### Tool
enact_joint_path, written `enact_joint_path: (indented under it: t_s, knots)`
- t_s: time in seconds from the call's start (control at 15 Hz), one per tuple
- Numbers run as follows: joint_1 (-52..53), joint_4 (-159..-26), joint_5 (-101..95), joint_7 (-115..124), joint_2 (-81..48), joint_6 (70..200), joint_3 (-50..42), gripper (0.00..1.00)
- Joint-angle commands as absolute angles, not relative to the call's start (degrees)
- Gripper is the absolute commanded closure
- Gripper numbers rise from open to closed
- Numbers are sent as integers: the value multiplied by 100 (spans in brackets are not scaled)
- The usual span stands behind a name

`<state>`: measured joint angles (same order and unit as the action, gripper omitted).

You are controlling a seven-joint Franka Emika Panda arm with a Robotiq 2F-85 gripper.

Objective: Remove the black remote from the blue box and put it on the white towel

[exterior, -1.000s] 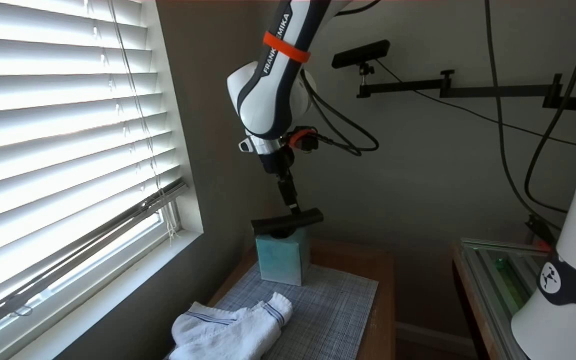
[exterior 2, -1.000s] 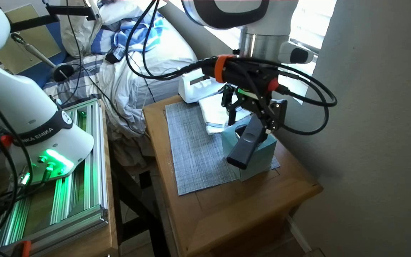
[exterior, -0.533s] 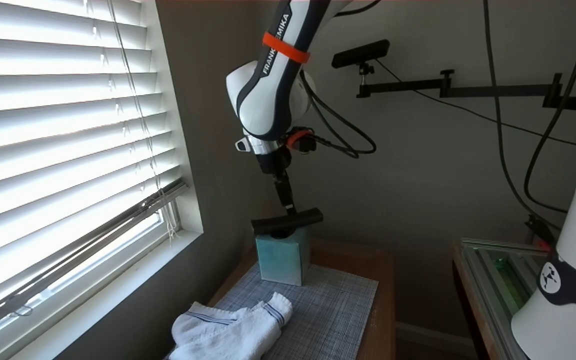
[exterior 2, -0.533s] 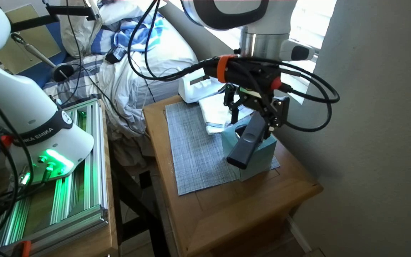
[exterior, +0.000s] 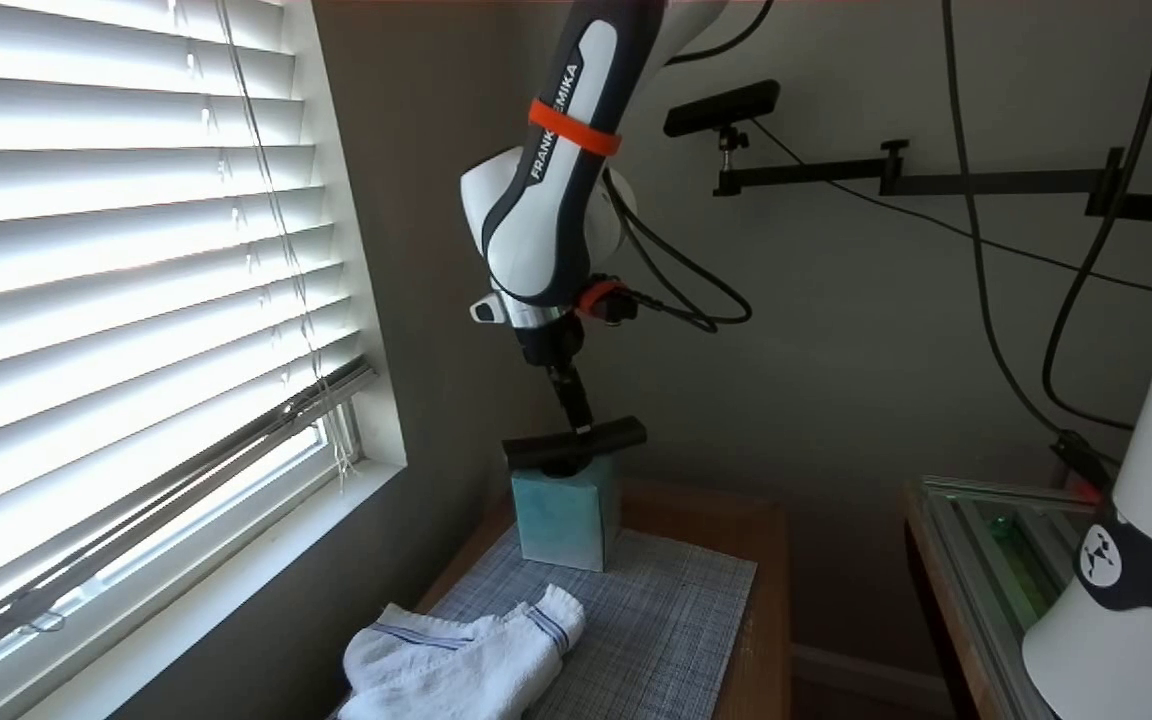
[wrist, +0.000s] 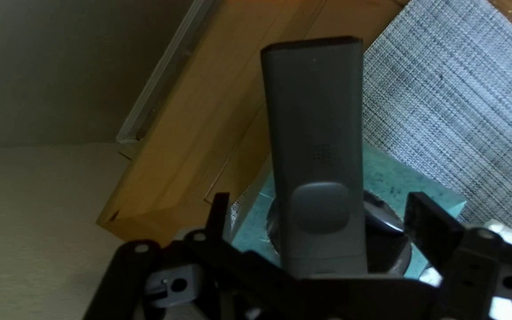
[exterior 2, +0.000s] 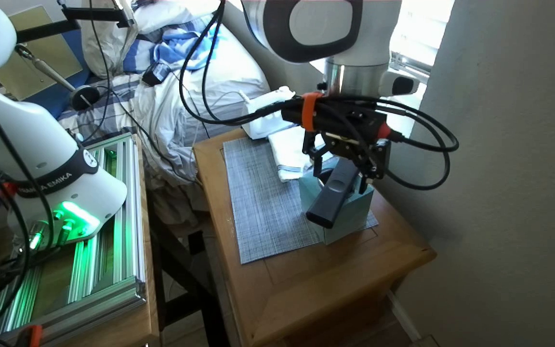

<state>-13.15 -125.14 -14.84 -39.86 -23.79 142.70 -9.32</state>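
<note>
Jaws: the gripper [wrist: 318, 201] stands wide, one finger on each side of the black remote [wrist: 316, 146], a gap showing at both; I cannot tell whether the tips reach down far enough. Closing too high would likely make them skid off its upper edges — too low, and a tip could strike what lies beneath.
Remote: ungripped; in an exterior view both ends seem to jut past the blue box [exterior: 554, 520], across whose top it lies. Pinched away from its middle, it would probably dip at the longer end and twist in the lift.
Dark hole [wrist: 387, 253]: in the box top, under the remote; a sideways nudge might tip one end into it.
Box: near one window-side corner of the wooden counter [exterior 2: 301, 284], at one end of the mat [exterior 2: 268, 217]. It looks light, so a knock could shove it toward that corner.
White towel [exterior: 476, 655]: near the box, farther along the counter's window-side edge — lumpy in its folds, so a release from too high could let the remote slide off.
White object [exterior 2: 260, 126]: by the counter's opposite end edge, just past the towel; overshooting might bump it.
</note>
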Motion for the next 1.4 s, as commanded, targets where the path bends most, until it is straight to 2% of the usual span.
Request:
enact_joint_path:
  t_s: [0.0, 0.07, 0.13, 0.27, 0.53, 0.6, 0.67, 0.8, 0.87, 1.07, 1.33]
  knots:
    - [-1487, -12511, -1538, -4273, -2520, 14401, -790, 5]
    - [-1484, -12518, -1552, -4307, -2536, 14410, -789, 12]
    - [-1478, -12532, -1550, -4323, -2537, 14413, -779, 28]
    - [-1451, -12590, -1570, -4359, -2495, 14442, -761, 36]
    - [-1387, -12533, -1612, -4326, -2569, 14457, -752, 66]
    - [-1374, -12511, -1619, -4300, -2591, 14444, -754, 54]
    - [-1363, -12489, -1615, -4280, -2612, 14422, -753, 53]
    - [-1321, -12474, -1653, -4196, -2635, 14418, -781, 36]
    - [-1313, -12466, -1646, -4173, -2643, 14394, -782, 69]
    - [-1284, -12521, -1636, -4031, -2581, 14394, -800, 72]
    - [-1285, -13034, -1645, -3837, -1948, 14432, -843, 72]
